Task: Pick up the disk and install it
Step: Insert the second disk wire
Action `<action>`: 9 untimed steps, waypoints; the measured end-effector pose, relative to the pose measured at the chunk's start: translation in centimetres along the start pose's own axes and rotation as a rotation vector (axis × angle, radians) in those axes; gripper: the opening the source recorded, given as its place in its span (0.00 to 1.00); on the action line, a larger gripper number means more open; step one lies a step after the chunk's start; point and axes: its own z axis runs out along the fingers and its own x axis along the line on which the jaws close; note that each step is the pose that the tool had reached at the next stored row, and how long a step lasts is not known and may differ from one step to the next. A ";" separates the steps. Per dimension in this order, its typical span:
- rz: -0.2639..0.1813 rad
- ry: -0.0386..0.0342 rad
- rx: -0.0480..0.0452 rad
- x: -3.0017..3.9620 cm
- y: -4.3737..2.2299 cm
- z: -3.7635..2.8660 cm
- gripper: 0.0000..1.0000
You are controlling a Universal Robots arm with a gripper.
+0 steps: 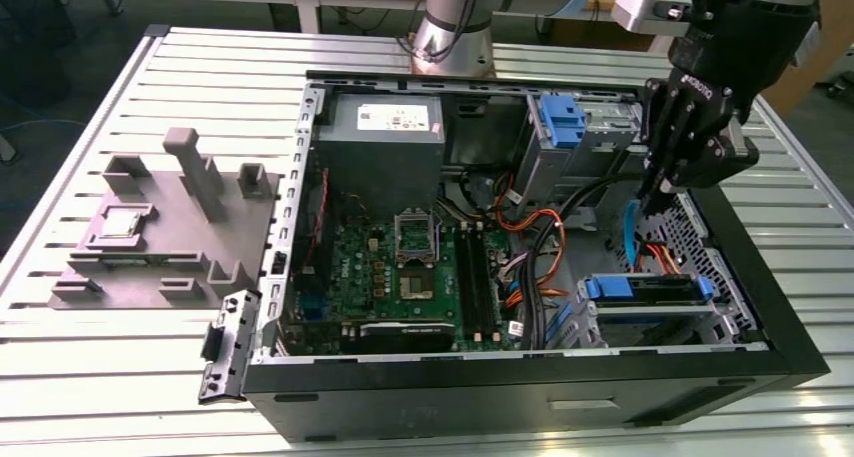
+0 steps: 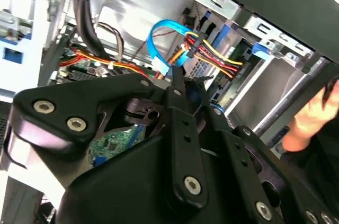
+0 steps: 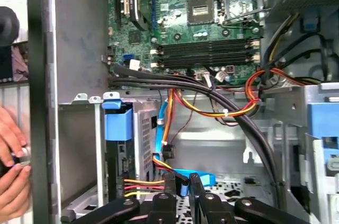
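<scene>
Right now I see my gripper [image 1: 663,192] at the exterior view's right, fingers part open, above the disk [image 1: 647,290] seated in the open computer case [image 1: 534,372].

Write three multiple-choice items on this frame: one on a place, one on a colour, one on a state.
1. In the exterior view, where does the gripper hang?
A. Over the grey fixture beside the case
B. Inside the computer case, at the exterior view's right end
C. Over bare table in front of the case

2. What colour is the flat cable looping near the gripper in the second wrist view?
A. Blue
B. White
C. Green

3. What state is the computer case in?
A. Closed, side panel on
B. Upright, front removed
C. Lying on its side, open on top

Answers: 1 B, the arm reaches down at that end. 2 A, the loop is bright blue. 3 C, the motherboard lies exposed.
</scene>
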 end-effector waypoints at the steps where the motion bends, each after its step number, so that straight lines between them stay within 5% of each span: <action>1: 0.000 0.0097 0.0005 0.00 0.00 0.02 0.25; 7: 0.001 0.0577 0.0031 0.00 0.00 0.03 0.11; 9: 0.002 0.0807 0.0044 0.00 0.00 0.02 0.11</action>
